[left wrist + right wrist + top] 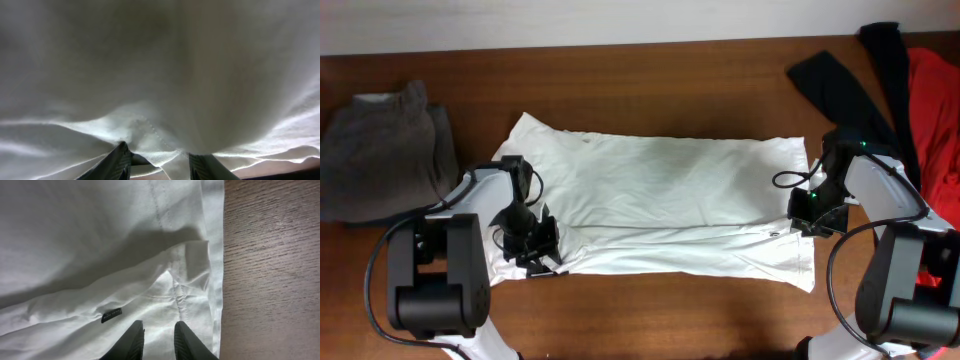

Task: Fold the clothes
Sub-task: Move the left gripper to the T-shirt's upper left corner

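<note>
The white T-shirt (660, 190) lies flat across the table, its front strip doubled over along its length. My left gripper (535, 245) sits on the shirt's left end. In the left wrist view its jaws (162, 162) stand apart, with a loose ridge of white T-shirt (160, 75) between them. My right gripper (808, 215) is at the shirt's right end. Seen from the right wrist, it (159, 341) is narrowly open over flat white T-shirt (100, 240), near the hem and a small black label (111, 314).
A black garment (850, 85) and an orange-red one (935, 110) lie at the back right corner. A grey cloth pile (385, 150) sits at the left. Bare brown table (650, 310) runs along the front, and table (270, 255) shows right of the hem.
</note>
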`<move>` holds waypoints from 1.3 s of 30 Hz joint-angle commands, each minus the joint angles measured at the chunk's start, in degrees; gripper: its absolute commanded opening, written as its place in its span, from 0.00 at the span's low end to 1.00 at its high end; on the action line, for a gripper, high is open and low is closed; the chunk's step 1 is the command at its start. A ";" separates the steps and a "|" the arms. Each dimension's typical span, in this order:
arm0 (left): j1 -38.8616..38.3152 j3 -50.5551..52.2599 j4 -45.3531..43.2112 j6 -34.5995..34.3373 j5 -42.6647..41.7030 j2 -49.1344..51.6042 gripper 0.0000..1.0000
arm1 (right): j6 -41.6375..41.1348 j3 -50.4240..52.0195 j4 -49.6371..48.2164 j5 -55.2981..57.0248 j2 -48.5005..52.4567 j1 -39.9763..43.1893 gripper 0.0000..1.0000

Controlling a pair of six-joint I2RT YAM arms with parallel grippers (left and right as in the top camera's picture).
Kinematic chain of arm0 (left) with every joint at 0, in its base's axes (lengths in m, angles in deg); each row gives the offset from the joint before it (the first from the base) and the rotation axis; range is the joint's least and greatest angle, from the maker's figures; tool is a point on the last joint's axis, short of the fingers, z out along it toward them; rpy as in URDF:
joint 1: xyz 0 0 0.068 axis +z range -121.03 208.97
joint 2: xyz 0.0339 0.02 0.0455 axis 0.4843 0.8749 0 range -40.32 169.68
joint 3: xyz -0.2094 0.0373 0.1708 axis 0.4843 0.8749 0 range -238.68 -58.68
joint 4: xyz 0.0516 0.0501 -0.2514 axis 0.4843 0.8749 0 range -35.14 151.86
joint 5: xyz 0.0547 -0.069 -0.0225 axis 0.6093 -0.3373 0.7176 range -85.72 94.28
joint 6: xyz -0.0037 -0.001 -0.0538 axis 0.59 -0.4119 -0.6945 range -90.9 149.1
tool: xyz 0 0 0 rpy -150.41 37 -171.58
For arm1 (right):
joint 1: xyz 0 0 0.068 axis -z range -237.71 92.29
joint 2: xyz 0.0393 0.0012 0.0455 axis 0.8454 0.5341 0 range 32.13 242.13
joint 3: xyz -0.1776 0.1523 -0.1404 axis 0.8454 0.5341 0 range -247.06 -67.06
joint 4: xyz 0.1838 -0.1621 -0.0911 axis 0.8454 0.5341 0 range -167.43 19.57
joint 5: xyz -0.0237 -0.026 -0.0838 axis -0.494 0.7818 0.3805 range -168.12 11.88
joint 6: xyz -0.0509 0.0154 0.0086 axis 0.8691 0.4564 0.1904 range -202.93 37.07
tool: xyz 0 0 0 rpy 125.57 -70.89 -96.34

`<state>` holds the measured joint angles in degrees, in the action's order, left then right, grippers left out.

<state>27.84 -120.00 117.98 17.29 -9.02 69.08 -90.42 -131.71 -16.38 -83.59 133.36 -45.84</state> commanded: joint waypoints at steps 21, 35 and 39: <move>0.66 -12.68 -18.93 7.08 8.63 -16.70 0.87 | 2.29 -13.22 7.02 -0.57 -9.53 -0.24 0.32; 5.05 -32.98 -27.80 11.98 4.98 11.80 0.87 | 2.80 -13.27 9.68 -0.55 -10.88 -0.24 0.33; 5.03 -32.98 -35.19 11.87 1.66 15.21 0.84 | 2.80 -13.27 9.68 -0.55 -10.88 -0.24 0.33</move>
<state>32.70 -151.70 86.52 27.91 -3.25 82.53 -88.10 -144.45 -6.89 -83.81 123.17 -45.81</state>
